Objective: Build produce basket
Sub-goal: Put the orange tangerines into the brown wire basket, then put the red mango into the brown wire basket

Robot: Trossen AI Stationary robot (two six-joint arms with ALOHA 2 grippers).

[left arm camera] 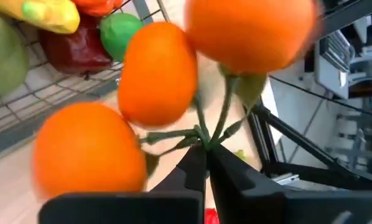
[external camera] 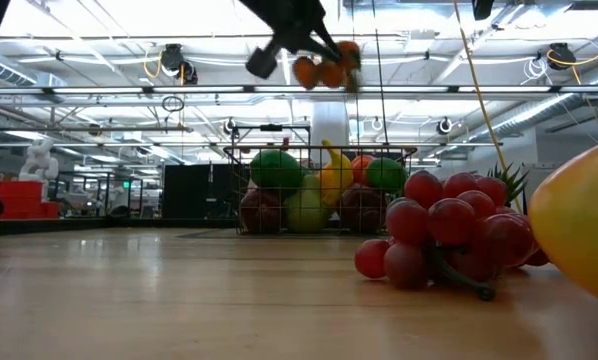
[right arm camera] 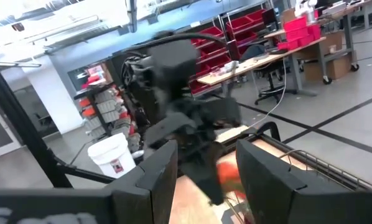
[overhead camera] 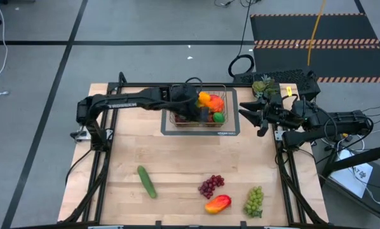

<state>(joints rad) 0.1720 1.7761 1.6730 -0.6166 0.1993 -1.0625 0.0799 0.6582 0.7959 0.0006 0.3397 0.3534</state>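
Hovering over the basket (overhead camera: 223,93) at the worktop's (overhead camera: 126,152) far edge, the left tool (left arm camera: 206,163) is clamped on the green stem of a cluster of three oranges (left arm camera: 155,81), so the step in hand appears to be loading. The next move calls for lowering and releasing onto the piled fruit. The right tool (overhead camera: 261,117) waits part-open and empty beside the basket; cucumber (overhead camera: 147,181), purple grapes (overhead camera: 210,186), mango (overhead camera: 217,203) and green grapes (overhead camera: 254,201) remain near the front.
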